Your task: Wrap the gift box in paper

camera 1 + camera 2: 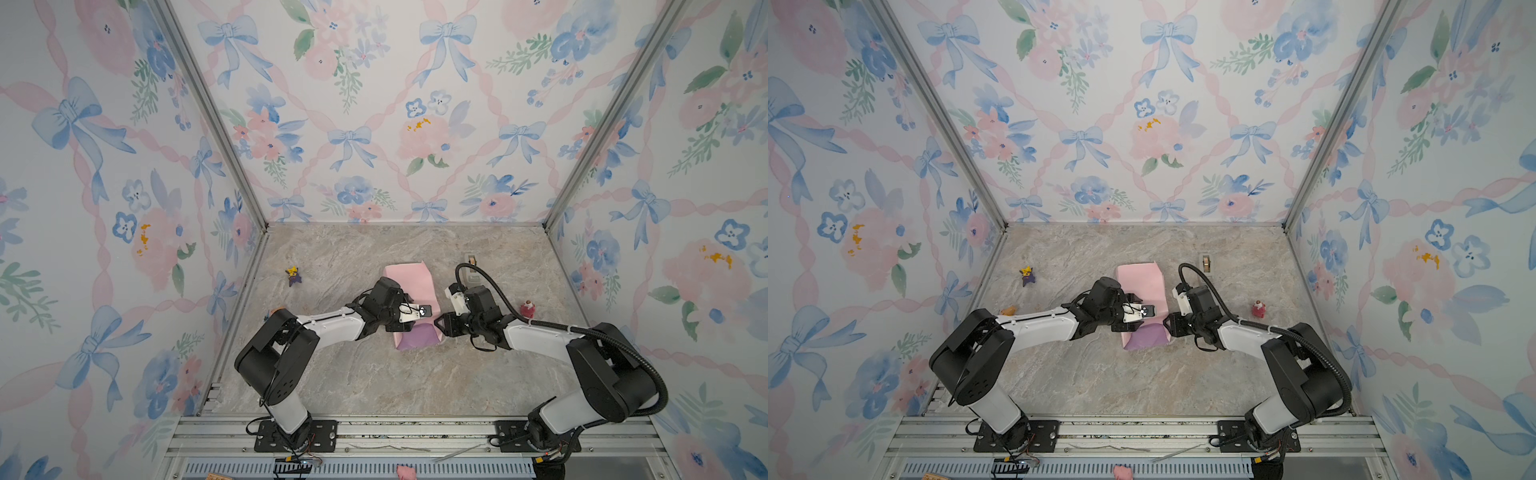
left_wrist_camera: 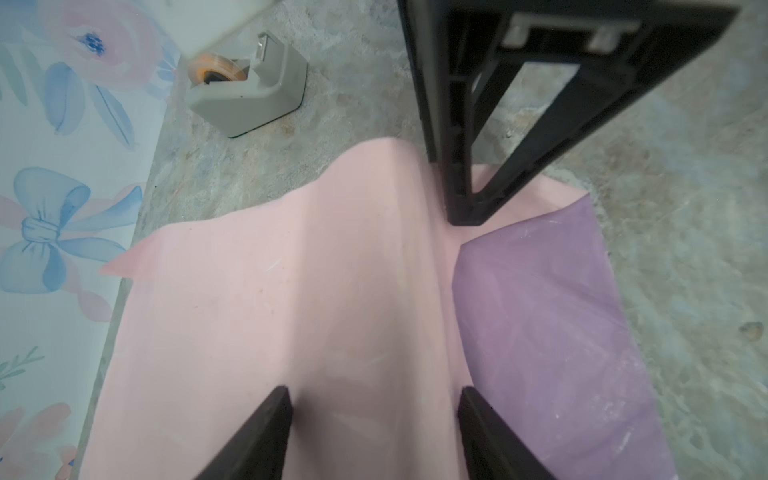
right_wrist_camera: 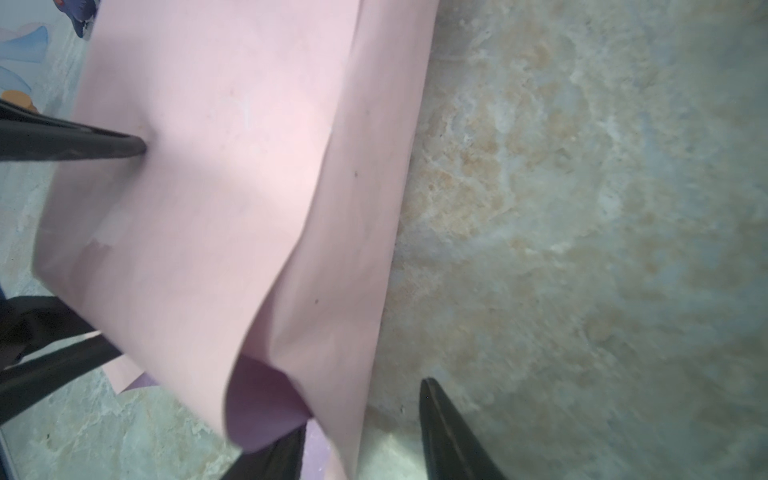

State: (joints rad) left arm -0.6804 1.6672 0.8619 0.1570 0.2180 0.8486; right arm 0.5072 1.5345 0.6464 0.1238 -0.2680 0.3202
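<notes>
Three walls (image 1: 374, 104) papered with pale blue bows, pink ribbons and watercolour flowers close in the space, joined at the back corners by silver metal posts (image 1: 210, 112). The floor (image 1: 374, 374) is a grey-beige marble-look slab, softly and evenly lit. Along its near edge run ribbed aluminium rails (image 1: 415, 432)

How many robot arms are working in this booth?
2. The left arm reaches in from the near left, the right arm from the near right; both meet at the paper. None seems hidden.
</notes>
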